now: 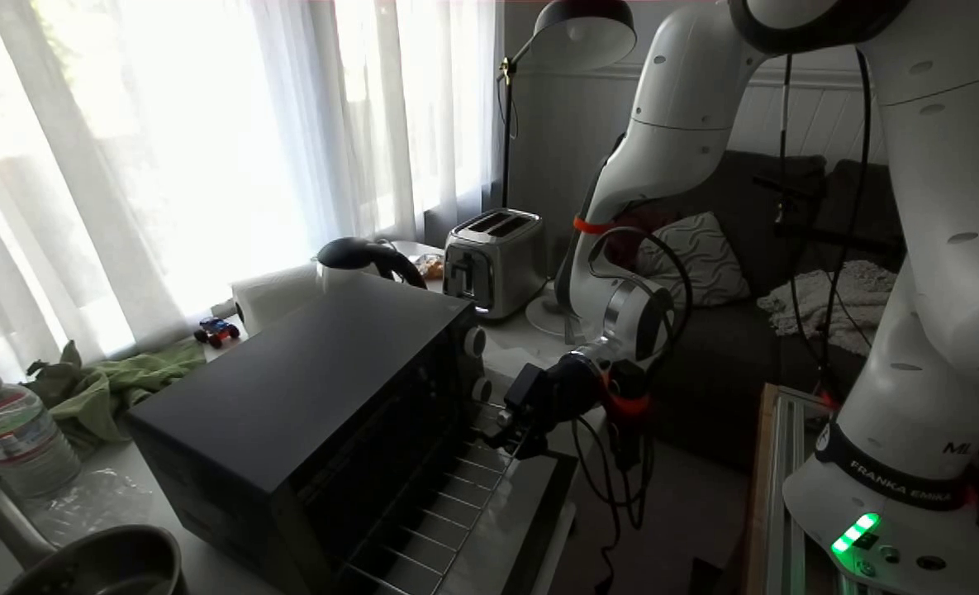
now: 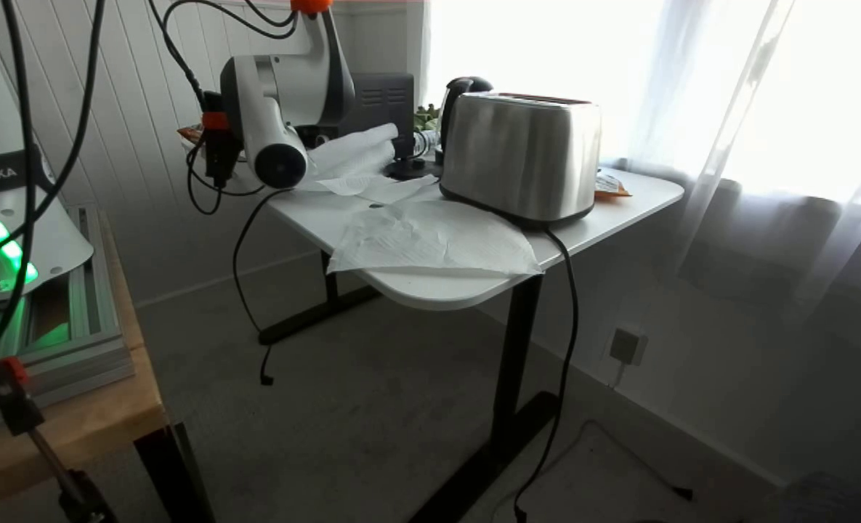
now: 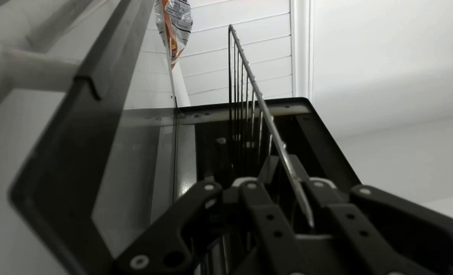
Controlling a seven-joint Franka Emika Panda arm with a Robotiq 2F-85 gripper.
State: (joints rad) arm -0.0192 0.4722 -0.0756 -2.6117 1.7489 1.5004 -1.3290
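My gripper (image 1: 512, 442) is at the front edge of a wire rack (image 1: 459, 548) that sticks out of a dark toaster oven (image 1: 307, 372). The oven's door (image 1: 545, 512) is folded down. In the wrist view, my gripper (image 3: 283, 162) is partly closed, with the rack's front bar (image 3: 264, 105) running between its fingers. A gap shows beside the bar, which lies nearer the right finger. The oven door (image 3: 69, 152) stands to the left there and the oven opening (image 3: 245, 110) is behind the rack. In an exterior view, the fingers are hidden behind the wrist (image 2: 281, 163).
A silver toaster (image 1: 493, 264) stands beyond the oven, also in an exterior view (image 2: 517, 156). A black-handled kettle (image 1: 357, 254), water bottle (image 1: 22, 438), metal pot (image 1: 109, 562) and green cloth (image 1: 125, 384) surround the oven. White sheeting (image 2: 430, 240) overhangs the table edge.
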